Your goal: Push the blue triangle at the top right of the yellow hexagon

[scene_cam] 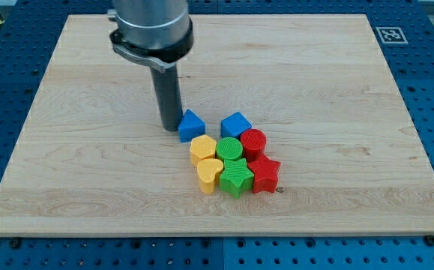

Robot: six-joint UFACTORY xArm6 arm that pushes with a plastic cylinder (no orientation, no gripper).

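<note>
The blue triangle [192, 125] lies on the wooden board, just above the yellow hexagon [202, 148] and touching or nearly touching its top edge. My tip [170, 126] stands right at the triangle's left side, touching it or within a hair of it. The rod rises from there to the arm's grey flange at the view's top. The yellow hexagon sits at the upper left of a tight cluster of blocks.
A blue cube [236, 124] sits right of the triangle. In the cluster are a green cylinder [229, 148], a red cylinder [253, 141], a yellow heart [209, 175], a green star [236, 177] and a red star [264, 173]. A marker tag [391, 34] sits at the board's top right.
</note>
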